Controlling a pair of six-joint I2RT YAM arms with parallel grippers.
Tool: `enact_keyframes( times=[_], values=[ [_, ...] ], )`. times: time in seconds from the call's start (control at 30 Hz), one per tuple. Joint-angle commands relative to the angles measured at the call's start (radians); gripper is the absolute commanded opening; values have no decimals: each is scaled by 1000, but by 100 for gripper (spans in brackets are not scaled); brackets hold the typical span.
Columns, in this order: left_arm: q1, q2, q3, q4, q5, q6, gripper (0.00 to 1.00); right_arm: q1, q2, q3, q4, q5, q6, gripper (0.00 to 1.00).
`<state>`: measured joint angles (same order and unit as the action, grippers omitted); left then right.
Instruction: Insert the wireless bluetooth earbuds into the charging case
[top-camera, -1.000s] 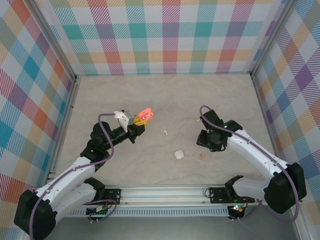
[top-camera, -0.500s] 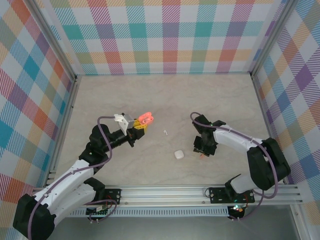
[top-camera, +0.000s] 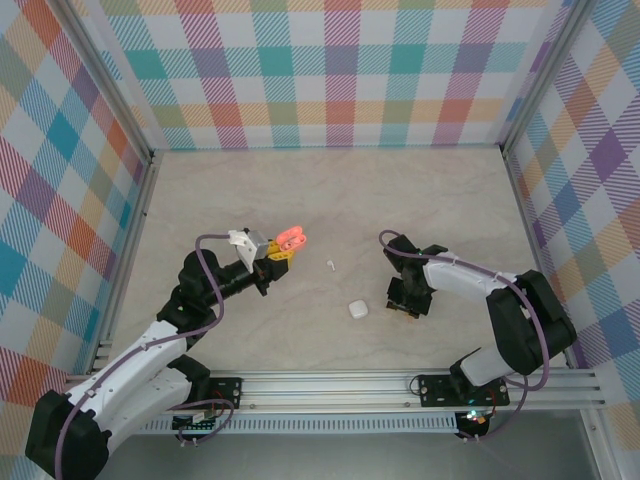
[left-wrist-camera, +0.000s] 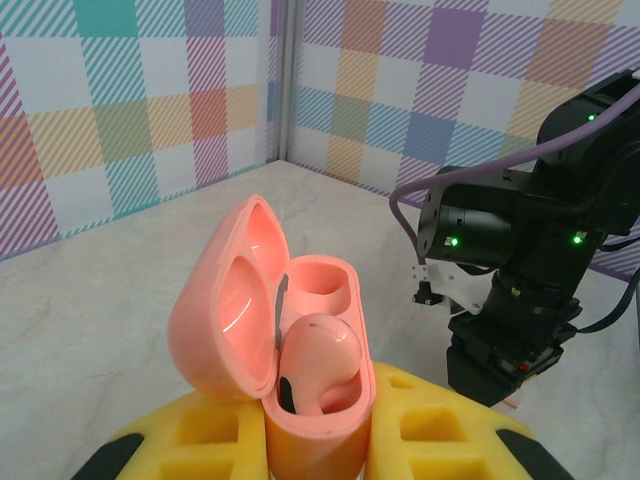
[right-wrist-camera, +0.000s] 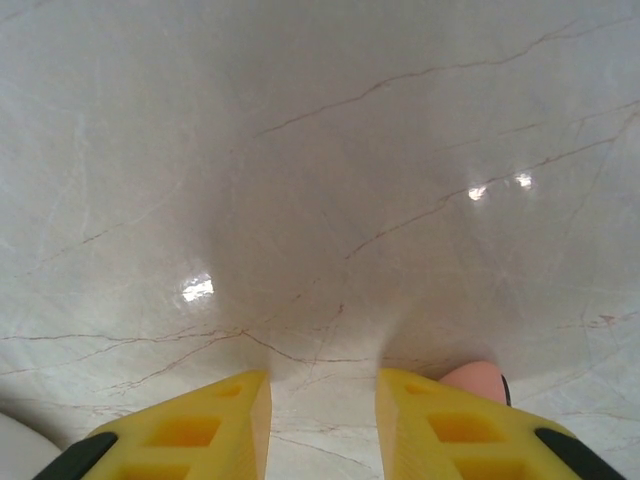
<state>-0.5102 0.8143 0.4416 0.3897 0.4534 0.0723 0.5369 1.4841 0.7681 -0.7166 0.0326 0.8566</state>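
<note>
The docked pink earbud (left-wrist-camera: 322, 352) sits in the near slot of the pink case (left-wrist-camera: 205, 330). The lid's flipped open and the far slot is empty. The left gripper (top-camera: 283, 250) is clamped on the lower body of that case and holds it upright off the worktop (top-camera: 330, 190), left of middle.

The loose pink earbud (right-wrist-camera: 478, 382) lies on the worktop, and the right gripper (right-wrist-camera: 322, 390) is down low right next to it. In the right wrist view the bud pokes out from behind the yellow finger on the right side, so it's not between the two. That gripper's fingers are parted a bit with just bare marbled surface in the gap, so it's got hold of nothing.

From above there's also a white earbud (top-camera: 330, 266) lying by itself between the two arms. A shut white case (top-camera: 357, 310) sits nearer the front, just left of the right gripper. Plaid walls (top-camera: 330, 70) stand on three sides.
</note>
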Motion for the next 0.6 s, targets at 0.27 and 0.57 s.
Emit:
enact_keyframes(
  times=[0.27, 0.57],
  values=[
    [-14, -2, 5, 4, 15, 14, 7, 8, -51, -5, -20, 3, -22, 26],
    [-16, 17, 9, 20, 27, 14, 7, 17, -155, 20, -153, 84, -17, 27]
  ],
)
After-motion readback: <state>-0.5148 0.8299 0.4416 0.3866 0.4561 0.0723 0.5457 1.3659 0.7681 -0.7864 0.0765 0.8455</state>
